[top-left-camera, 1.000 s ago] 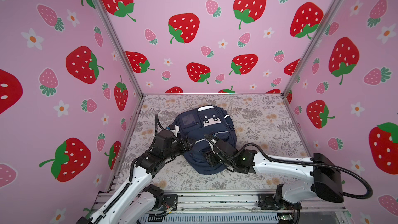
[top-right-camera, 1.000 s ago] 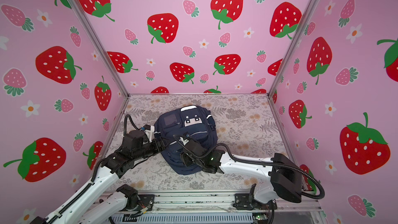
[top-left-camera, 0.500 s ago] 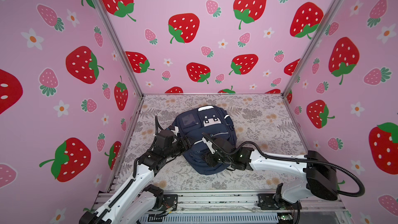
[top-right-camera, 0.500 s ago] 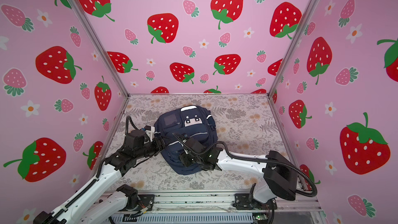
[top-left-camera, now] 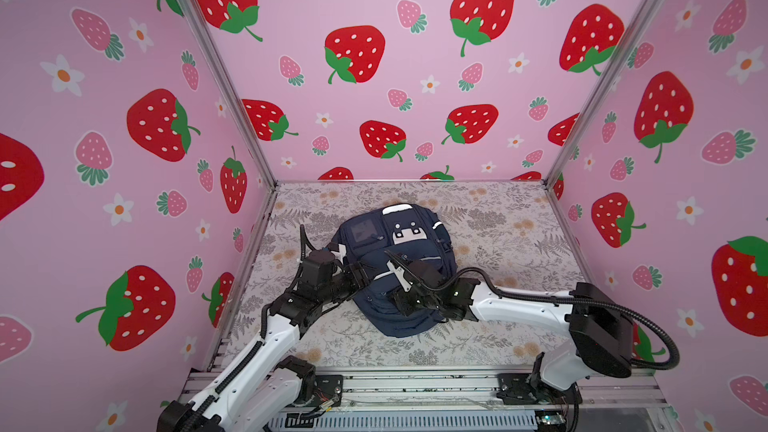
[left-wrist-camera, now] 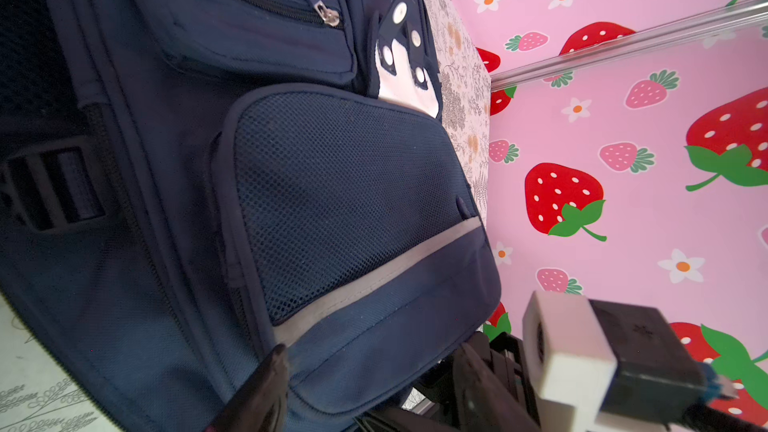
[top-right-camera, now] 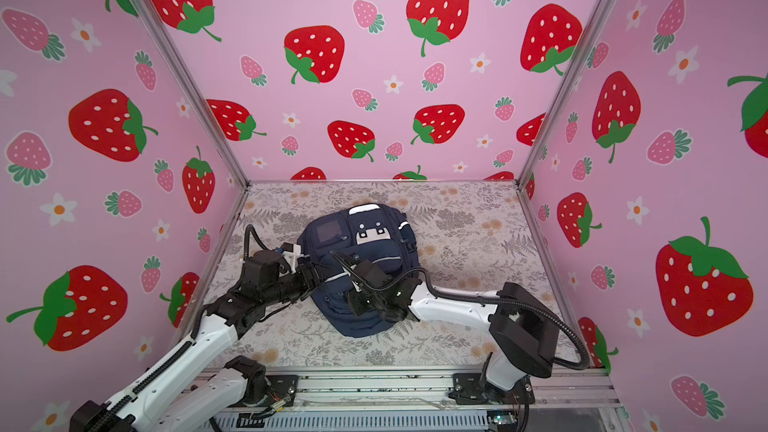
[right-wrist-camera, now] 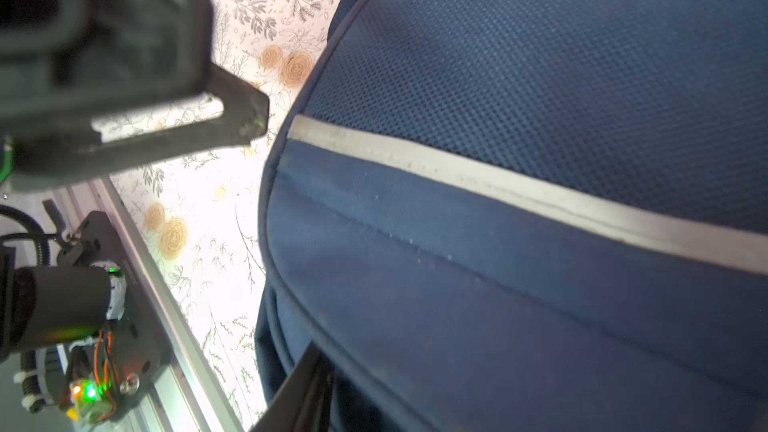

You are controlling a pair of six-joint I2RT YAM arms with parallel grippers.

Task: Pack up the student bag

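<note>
The student bag (top-left-camera: 399,251) (top-right-camera: 365,243), navy with silver stripes and a white face patch, lies flat in the middle of the floral table in both top views. My left gripper (top-left-camera: 365,275) (top-right-camera: 316,275) is at its left side. In the left wrist view that gripper (left-wrist-camera: 374,384) stands open astride the mesh pocket's lower corner, one finger (left-wrist-camera: 266,388) touching the fabric. My right gripper (top-left-camera: 400,305) (top-right-camera: 353,303) lies over the bag's lower front. The right wrist view shows only one finger (right-wrist-camera: 303,388), tucked against the pocket's edge (right-wrist-camera: 374,351); the bag hides the other.
The floral table top (top-left-camera: 519,243) is walled on three sides by pink strawberry panels (top-left-camera: 415,76). An aluminium rail (top-left-camera: 415,384) with the arm bases runs along the front edge. Both arms reach in low from the front corners.
My right gripper has barely shifted over the bag's lower front, and its jaws have narrowed. The left gripper has barely shifted at the bag's left side.
</note>
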